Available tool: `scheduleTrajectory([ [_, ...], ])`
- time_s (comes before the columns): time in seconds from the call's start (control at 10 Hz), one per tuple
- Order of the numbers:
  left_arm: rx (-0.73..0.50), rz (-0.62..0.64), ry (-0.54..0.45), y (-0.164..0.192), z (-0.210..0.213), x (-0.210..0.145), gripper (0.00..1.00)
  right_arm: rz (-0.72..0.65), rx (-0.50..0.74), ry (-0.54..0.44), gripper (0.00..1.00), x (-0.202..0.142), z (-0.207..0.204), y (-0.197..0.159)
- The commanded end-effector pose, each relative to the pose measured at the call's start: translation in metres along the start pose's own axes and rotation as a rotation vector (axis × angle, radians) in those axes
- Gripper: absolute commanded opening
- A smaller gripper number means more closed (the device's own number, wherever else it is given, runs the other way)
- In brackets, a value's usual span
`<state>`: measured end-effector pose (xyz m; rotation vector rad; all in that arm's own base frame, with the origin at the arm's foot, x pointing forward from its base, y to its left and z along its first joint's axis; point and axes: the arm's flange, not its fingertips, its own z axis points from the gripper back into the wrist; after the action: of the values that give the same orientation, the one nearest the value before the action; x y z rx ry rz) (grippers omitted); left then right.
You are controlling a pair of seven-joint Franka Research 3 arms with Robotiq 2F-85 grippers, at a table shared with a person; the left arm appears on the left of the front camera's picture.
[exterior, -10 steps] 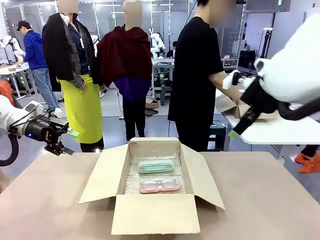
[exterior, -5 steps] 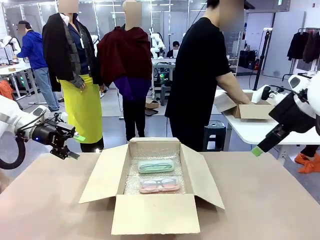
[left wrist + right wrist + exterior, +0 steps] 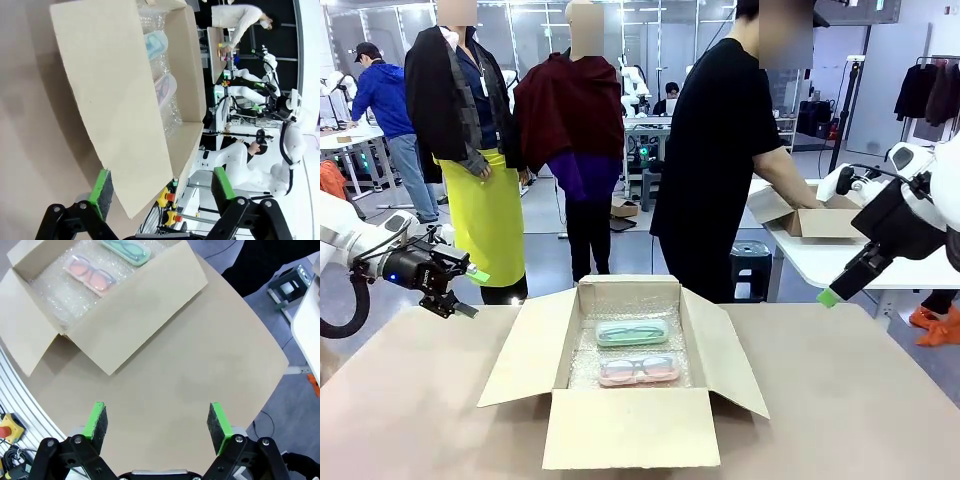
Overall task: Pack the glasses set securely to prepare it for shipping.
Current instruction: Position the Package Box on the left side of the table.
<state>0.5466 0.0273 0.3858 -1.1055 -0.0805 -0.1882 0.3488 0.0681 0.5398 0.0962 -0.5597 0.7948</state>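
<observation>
Front view has an open cardboard box (image 3: pixel 630 428) in the middle of the table (image 3: pixel 860 400), with all four flaps folded outward. Bubble wrap (image 3: pixel 582 372) lines the box's floor and far wall. Two see-through holders lie flat on that lining, crosswise and just apart. The mint-green case (image 3: pixel 632 332) is nearer the box's far wall and the pink case (image 3: pixel 638 371) nearer its front flap. A pair of glasses shows inside each.

The left gripper (image 3: pixel 470 291) hangs off to the left of the box's left flap, well clear of it. Its jaws are spread and hold nothing. The right gripper (image 3: pixel 830 296) hangs high beyond the box's right flap. In the right wrist view its green pads (image 3: pixel 98 421) stand wide apart and empty, over bare table beside that flap.
</observation>
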Motion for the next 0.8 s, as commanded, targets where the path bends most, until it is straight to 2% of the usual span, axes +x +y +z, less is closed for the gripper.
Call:
scheduleTrajectory([
  [0.0,0.015,0.004,-0.135,0.025,0.006,0.030,1.00,-0.014,-0.021,0.002,1.00,0.003,0.000,0.002],
  [0.1,-0.048,0.043,-0.045,0.040,0.003,0.033,1.00,-0.014,-0.021,0.002,1.00,0.003,0.000,0.002],
  [0.3,-0.047,0.072,0.014,0.068,-0.012,0.037,1.00,-0.014,-0.021,0.002,1.00,0.003,0.000,0.002],
  [0.5,-0.127,0.124,0.023,0.089,-0.022,0.035,1.00,-0.014,-0.021,0.002,1.00,0.003,0.000,0.002],
  [0.6,-0.169,0.128,-0.006,0.099,-0.030,0.034,1.00,-0.014,-0.021,0.002,1.00,0.003,0.000,0.002],
  [0.7,-0.223,0.123,0.007,0.104,-0.038,0.032,1.00,-0.014,-0.021,0.002,1.00,0.003,0.000,0.002],
])
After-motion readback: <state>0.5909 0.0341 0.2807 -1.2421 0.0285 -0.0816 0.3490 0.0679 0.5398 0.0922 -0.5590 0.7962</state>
